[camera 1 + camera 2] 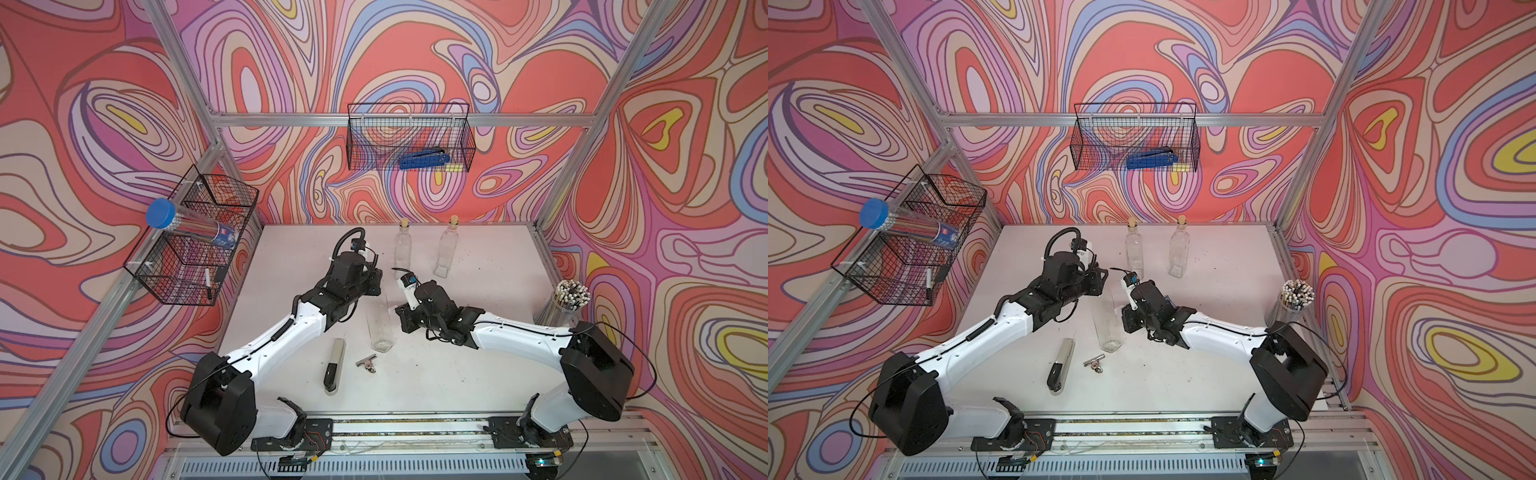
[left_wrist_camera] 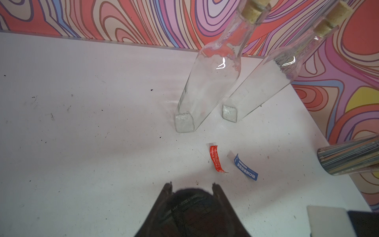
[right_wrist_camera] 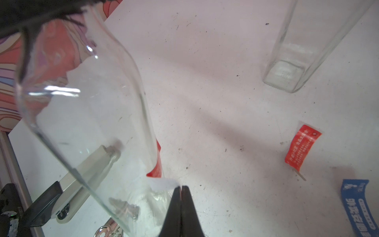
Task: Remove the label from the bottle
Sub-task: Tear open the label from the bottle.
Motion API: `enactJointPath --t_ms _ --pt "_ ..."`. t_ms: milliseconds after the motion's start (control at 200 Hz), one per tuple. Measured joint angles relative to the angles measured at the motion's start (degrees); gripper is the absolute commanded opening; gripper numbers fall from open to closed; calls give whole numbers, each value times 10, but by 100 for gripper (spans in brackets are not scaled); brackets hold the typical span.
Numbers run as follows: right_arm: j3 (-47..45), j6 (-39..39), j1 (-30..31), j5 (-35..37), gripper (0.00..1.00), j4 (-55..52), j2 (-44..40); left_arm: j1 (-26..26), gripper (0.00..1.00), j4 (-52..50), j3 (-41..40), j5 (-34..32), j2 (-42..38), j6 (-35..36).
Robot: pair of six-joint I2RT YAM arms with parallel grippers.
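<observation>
Looks mid-peel: your left claw [image 2: 191, 184] pinches the bottle [image 3: 86, 123] by the neck, and your right claw [image 3: 181, 189] is squeezed shut on the red label [image 3: 156, 164]'s lifted corner. Next I'd pull away slow and steady.

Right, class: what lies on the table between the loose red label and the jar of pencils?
A loose blue label, apart from both the red label and the jar of pencils; the left wrist view shows it.

Wire basket [image 1: 374, 141] holding a blue tool [image 1: 424, 159] at upper centre, blue-capped tube [image 1: 195, 228] in the left basket [image 1: 178, 282], pencil cup [image 1: 572, 296] at right, metal clip [image 1: 366, 361] beside a long grey tool [image 1: 337, 357] on the counter [image 1: 457, 374]
</observation>
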Motion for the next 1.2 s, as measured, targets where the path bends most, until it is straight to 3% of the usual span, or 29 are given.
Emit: enactJointPath --t_ms 190,371,536,731,966,1202 --pt "2 -12 -5 -22 0 -10 0 0 0 7 -6 5 -3 2" --pt "0 -29 -10 -57 41 -35 -26 0 0 19 -17 11 -11 4" --pt "-9 -50 -13 -84 65 -47 -67 5 0 33 -29 22 -16 4" --pt "-29 -54 -33 -115 70 -41 -88 12 0 51 -41 40 -21 5" --pt "-30 -52 -41 -144 74 -14 -53 15 0 95 -67 77 -30 14" --pt "-36 -62 -41 -198 87 -8 -50 16 0 129 -92 95 -44 16"
